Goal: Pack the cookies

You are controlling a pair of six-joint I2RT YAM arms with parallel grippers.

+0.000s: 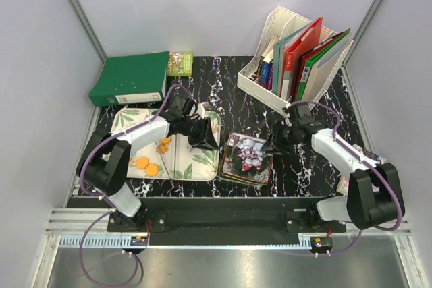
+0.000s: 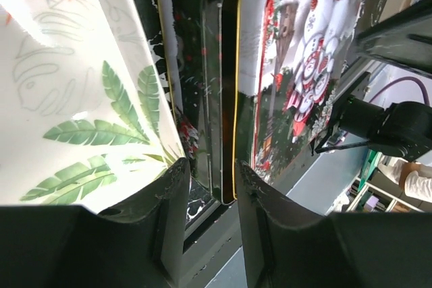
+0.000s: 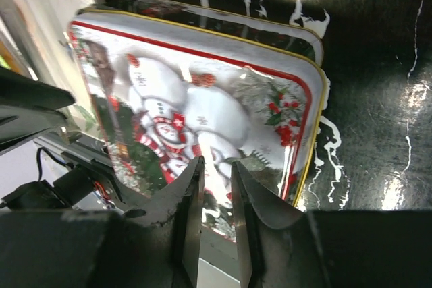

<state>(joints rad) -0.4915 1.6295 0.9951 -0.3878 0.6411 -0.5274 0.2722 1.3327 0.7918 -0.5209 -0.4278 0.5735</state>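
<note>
Showing the tabletop [image 1: 307, 170] from above: the cookies [image 1: 147, 166], orange discs, lie on the left half of a leaf-printed tray [image 1: 196, 164], two near its front edge and a further cluster just behind them. None of them is held. A snowman-printed tin [image 1: 248, 158] sits just right of the tray, its lid on and slightly offset from the base beneath.

The left hand [image 1: 202, 134] hovers over the tray's right edge beside the tin. Its fingers [image 2: 177, 193] stand a little apart, with nothing between them.

The right hand [image 1: 273, 143] is at the tin's right edge. Its fingers [image 3: 192, 197] are separated by only a narrow slit, also empty, with the lid visible through it.

A green binder [image 1: 131, 79], a small green packet [image 1: 180, 63] and a white file rack [image 1: 297, 55] of folders stand along the far side.
</note>
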